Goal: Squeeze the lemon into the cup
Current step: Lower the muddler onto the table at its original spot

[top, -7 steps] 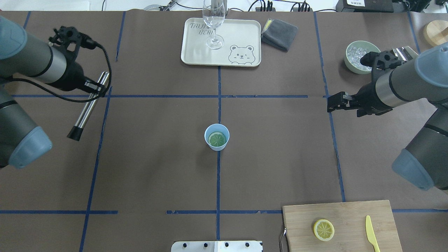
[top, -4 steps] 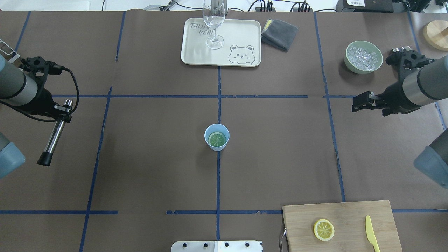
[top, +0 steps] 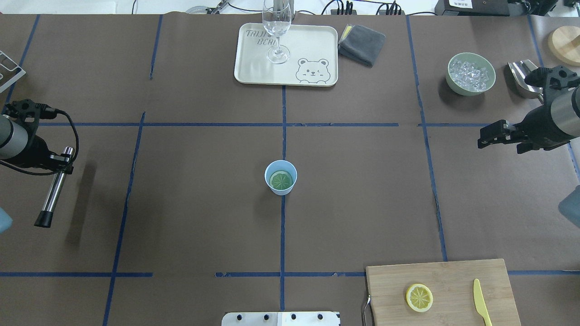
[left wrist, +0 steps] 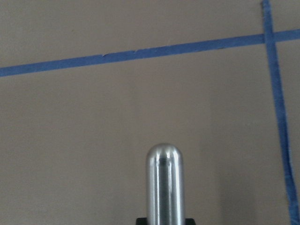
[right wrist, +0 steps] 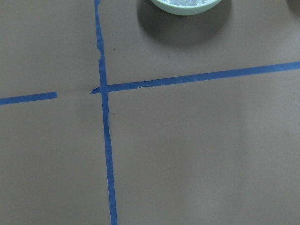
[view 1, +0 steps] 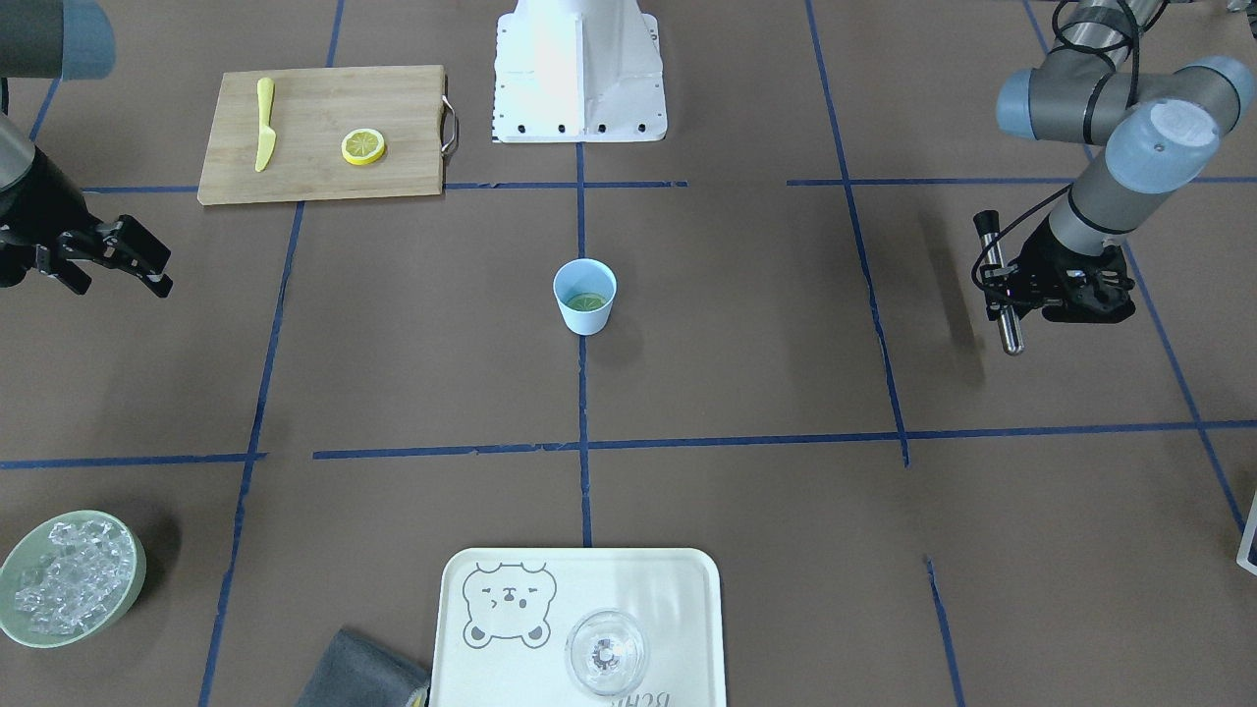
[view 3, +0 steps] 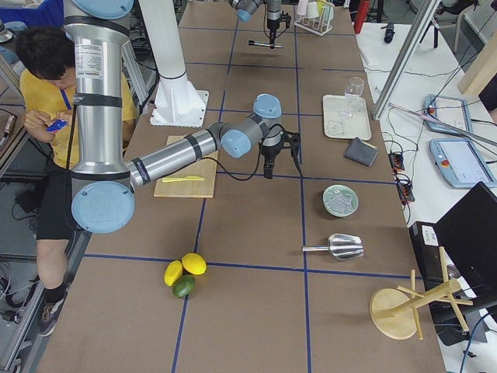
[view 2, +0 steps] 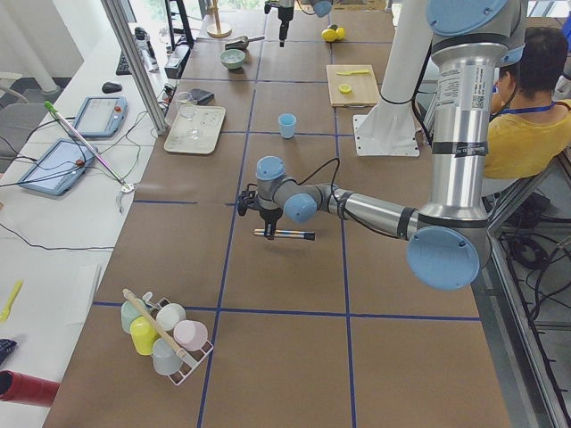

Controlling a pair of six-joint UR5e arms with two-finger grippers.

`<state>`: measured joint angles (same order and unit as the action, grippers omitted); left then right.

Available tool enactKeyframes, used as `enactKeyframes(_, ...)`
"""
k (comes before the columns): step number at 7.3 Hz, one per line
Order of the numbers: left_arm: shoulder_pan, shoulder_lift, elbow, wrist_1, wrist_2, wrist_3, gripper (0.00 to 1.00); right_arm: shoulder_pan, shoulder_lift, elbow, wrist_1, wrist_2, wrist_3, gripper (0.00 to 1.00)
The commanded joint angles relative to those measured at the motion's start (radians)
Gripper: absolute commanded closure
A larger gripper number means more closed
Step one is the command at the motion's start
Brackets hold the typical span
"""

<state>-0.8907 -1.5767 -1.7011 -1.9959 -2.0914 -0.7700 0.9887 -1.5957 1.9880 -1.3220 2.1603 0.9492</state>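
Brown tabletop [top: 199,213], cup [view 1: 584,321] at centre with the lemon [top: 281,180] flat inside.
Left tool [top: 62,164], far left of the cup, clamps a metal rod [top: 50,194]; right tool [view 1: 155,272], far right of it, gapes empty. Pressing off-centre could tip the unsteadied cup. Any juice inside is indiscernible.

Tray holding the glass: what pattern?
Cream tray with grey bear face and lettering; clearest in overhead exterior.

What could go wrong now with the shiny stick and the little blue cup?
The left tool grips the metal stick near one end only, so it might slip or swing. The cup stands free with the lemon slice inside; the right tool is open and far away, so pressing the slice could tip the cup.
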Motion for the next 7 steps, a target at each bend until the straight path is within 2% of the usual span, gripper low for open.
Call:
enactKeyframes(1, 0.003, -0.031, 0.035, 0.034, 0.002, -0.008, 1.00, 0.001, -0.003, 0.002, 0.000, 0.001, -0.001, 0.00)
enactKeyframes(5, 0.004, -0.052, 0.083, 0.031, 0.004, 0.000, 1.00, 0.001, -0.004, 0.009, 0.001, 0.001, 0.003, 0.00)
enactKeyframes(6, 0.003, -0.055, 0.081, 0.032, 0.004, -0.002, 0.48, 0.001, -0.004, 0.011, 0.001, 0.001, 0.006, 0.00)
enactKeyframes(7, 0.003, -0.055, 0.077, 0.034, 0.002, -0.003, 0.13, 0.001, -0.004, 0.011, 0.001, 0.001, 0.006, 0.00)
